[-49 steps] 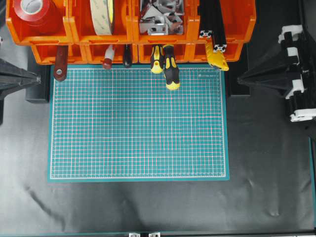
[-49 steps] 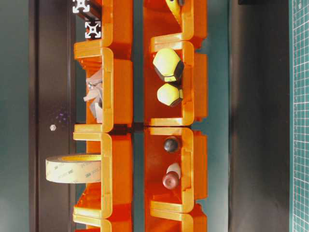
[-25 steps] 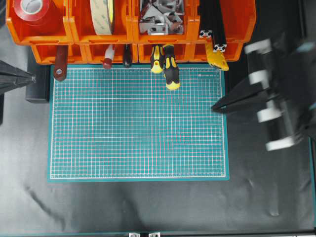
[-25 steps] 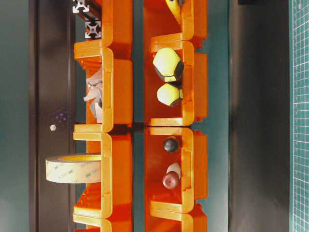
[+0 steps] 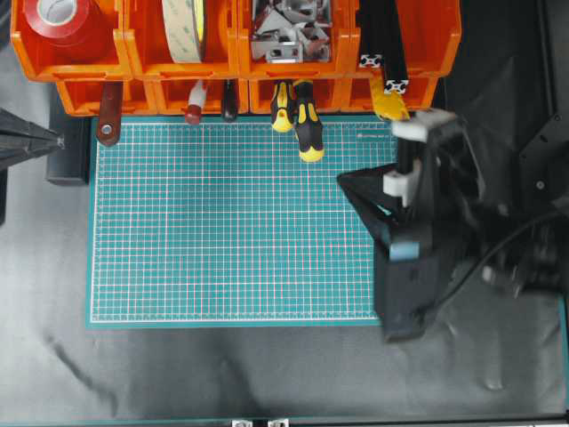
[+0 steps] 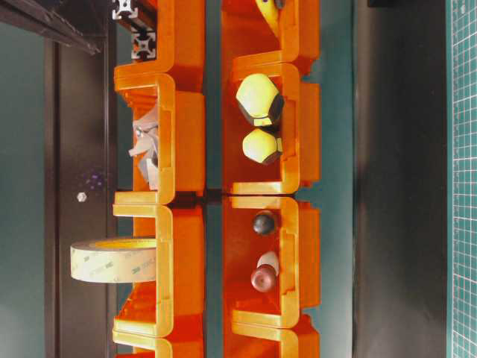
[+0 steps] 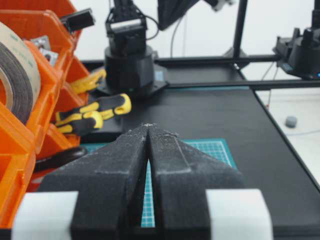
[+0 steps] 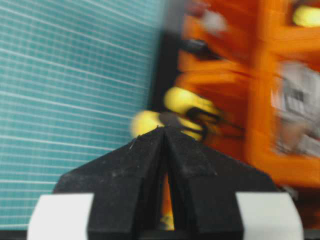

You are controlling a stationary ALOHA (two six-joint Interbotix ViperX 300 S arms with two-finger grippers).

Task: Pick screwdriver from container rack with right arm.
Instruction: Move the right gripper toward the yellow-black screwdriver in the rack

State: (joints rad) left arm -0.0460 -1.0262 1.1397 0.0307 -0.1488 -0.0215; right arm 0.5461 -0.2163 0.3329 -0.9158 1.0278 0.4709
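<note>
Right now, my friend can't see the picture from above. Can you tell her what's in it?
The right arm's closed fingers hang over a green mat, pointing toward the screwdriver. Its yellow-and-black handle pokes from the container rack of orange bins along the top.

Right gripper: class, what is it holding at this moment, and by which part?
Nothing. The right gripper is shut and empty above the green cutting mat; the chunky yellow-and-black-handled screwdriver sits untouched in the orange container rack.
</note>
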